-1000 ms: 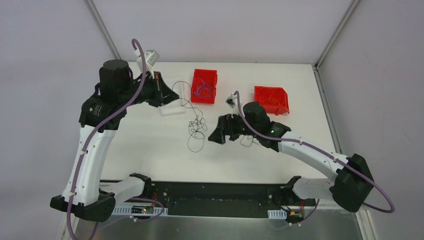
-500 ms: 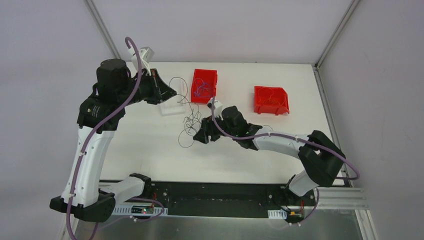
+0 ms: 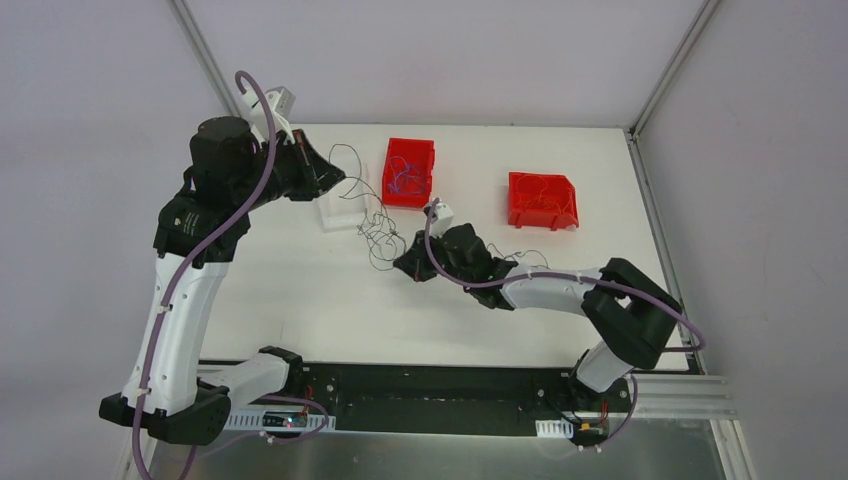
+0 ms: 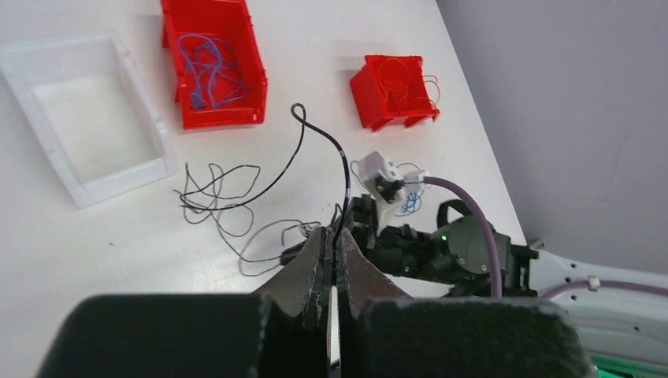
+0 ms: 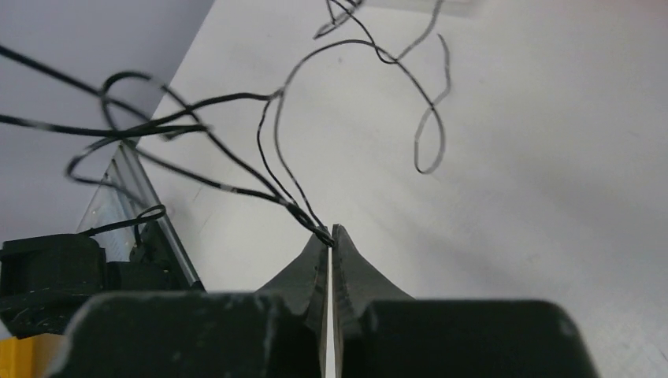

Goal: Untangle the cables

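The cables still out on the table are a loose tangle of thin black wire (image 3: 380,235) at the centre and a blue cable by my right arm. My left gripper (image 3: 338,180) is raised at the back left and shut on one black strand (image 4: 344,169), which arcs up from its tips (image 4: 334,236). My right gripper (image 3: 400,265) is low at the tangle's right side. It is shut on a bunch of black strands (image 5: 276,102) right at its tips (image 5: 331,234). More black loops (image 4: 217,189) lie on the table between the two grippers.
A red bin (image 3: 409,172) with blue wires stands at the back centre. A second red bin (image 3: 543,200) with orange wires is at the back right. A shallow white tray (image 3: 338,212) sits below the left gripper. A small loose strand (image 3: 520,256) lies by the right arm.
The right arm swung left to the tangle and its jaws closed on black strands. The left gripper drew up and back a little, pulling its strand and the tangle toward it.
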Available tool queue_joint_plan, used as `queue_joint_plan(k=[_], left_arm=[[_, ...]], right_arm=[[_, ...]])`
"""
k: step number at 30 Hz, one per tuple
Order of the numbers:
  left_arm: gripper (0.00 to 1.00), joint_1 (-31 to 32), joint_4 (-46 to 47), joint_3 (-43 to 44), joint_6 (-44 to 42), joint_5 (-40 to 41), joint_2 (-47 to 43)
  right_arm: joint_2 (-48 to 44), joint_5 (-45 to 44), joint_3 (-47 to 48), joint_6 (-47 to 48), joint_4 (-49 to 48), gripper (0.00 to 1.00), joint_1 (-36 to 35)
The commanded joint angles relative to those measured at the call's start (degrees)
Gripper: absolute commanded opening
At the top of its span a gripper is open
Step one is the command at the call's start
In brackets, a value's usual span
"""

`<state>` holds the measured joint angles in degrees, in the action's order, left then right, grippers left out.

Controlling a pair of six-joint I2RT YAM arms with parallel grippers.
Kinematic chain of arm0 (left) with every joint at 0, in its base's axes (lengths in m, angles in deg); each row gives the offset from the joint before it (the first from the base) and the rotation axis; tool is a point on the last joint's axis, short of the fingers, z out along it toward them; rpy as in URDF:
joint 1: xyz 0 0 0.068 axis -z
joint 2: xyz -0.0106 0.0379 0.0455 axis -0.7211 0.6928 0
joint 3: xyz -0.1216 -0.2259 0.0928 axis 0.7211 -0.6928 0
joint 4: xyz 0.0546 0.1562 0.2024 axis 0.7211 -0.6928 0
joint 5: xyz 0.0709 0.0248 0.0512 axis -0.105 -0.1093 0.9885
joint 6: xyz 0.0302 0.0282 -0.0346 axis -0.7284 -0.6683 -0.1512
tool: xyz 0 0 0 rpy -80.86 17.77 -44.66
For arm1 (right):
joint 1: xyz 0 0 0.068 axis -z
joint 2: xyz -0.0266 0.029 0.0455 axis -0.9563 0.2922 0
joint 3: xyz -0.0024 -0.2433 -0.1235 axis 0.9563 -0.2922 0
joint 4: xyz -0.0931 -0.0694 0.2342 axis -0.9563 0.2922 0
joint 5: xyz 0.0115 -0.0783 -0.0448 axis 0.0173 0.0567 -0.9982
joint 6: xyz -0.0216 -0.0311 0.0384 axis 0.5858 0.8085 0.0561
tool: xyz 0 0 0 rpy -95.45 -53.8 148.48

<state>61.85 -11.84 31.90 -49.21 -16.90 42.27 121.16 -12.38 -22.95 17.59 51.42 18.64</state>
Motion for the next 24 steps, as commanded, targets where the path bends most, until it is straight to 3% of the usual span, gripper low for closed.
queue_joint_plan(k=[1,5,11,15,24], left_arm=[[0.0,-0.1,1.9,-0.1,-0.2,7.1,-2.4],[0.0,-0.1,0.2,-0.2,-2.3,15.4,-3.1],[0.0,-0.1,-3.2,0.4,-5.3,30.9,-3.7],[0.0,-0.1,-3.3,-0.1,-5.4,32.0,-3.7],[0.0,-0.1,-5.8,-0.5,-6.4,40.2,-3.8]], right_arm=[[-7.1,-10.6,-5.6,-2.9,0.8,0.0,0.9],[-14.7,-16.7,-10.6,-8.3,13.1,0.0,4.7],[-30.4,-18.0,-18.1,-15.8,33.1,0.0,20.1],[-40.6,-17.9,-19.1,-13.5,41.7,0.0,28.1],[-41.8,-18.6,-8.8,-10.7,53.3,0.0,41.0]])
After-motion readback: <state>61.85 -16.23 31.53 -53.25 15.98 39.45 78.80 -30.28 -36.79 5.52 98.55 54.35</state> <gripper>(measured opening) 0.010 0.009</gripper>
